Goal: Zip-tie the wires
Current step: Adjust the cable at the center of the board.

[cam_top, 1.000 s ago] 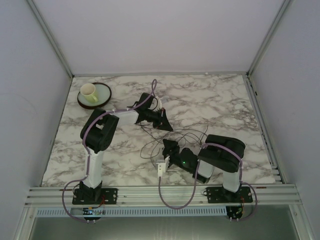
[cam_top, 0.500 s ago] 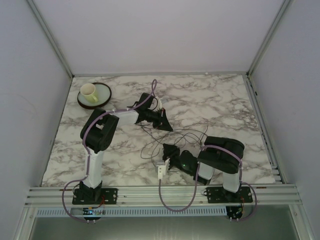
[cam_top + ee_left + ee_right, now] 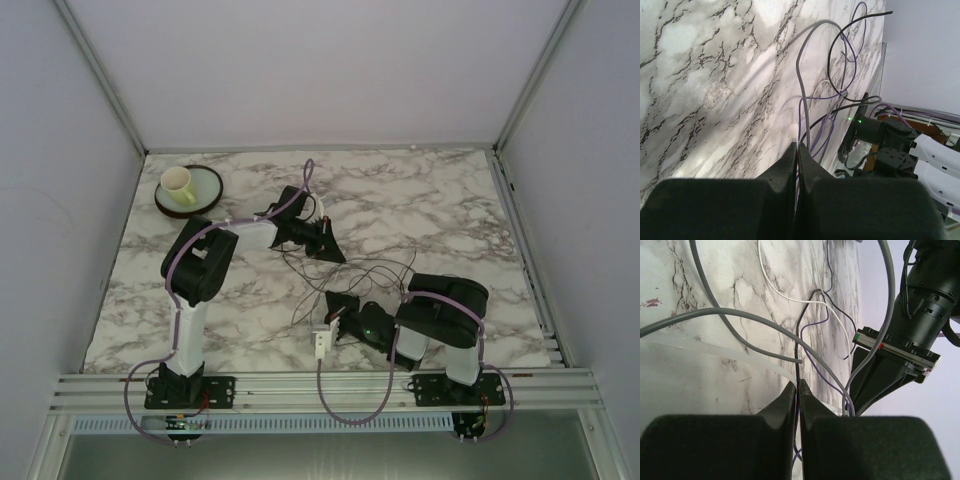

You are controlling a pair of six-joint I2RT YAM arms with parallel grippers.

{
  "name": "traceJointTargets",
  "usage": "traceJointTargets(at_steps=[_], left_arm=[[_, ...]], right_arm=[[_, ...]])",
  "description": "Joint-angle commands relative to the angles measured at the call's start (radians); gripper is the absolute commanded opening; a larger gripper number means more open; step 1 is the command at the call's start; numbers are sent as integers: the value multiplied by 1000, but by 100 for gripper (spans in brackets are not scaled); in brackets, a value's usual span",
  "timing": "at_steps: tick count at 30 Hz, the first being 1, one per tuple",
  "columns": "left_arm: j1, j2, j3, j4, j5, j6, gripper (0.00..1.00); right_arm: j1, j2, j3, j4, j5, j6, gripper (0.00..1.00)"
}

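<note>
Right wrist — wires (image 3: 797,355) pinched between closed fingers (image 3: 782,407)

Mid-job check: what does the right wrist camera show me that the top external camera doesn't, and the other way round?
Only right wrist: the right gripper shut on a black strand of the thin dark looping wires, with a translucent whitish plastic strip, likely the zip tie, lying beside it. Only top external: the cream cup on its round dark-rimmed plate at the far left, plus both arm bases. Shared: the marbled tabletop, the wires and the left gripper.
</note>
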Motion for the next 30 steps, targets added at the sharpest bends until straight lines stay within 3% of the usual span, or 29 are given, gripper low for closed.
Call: traceJointTargets(at_steps=[1,15,21,30], left_arm=[[-5,3,26,-21,6,3,0],[-3,16,79,-46,42,47,0],[-3,16,97,-64,40,71,0],[-2,12,99,-77,16,107,0]], right_arm=[[12,-22,-16,35,-10,49,0],[-22,-211,-56,-125,-116,330,0],[-118,-356,1,-384,-310,423,0],[-228,-446,177,-855,-473,441,0]])
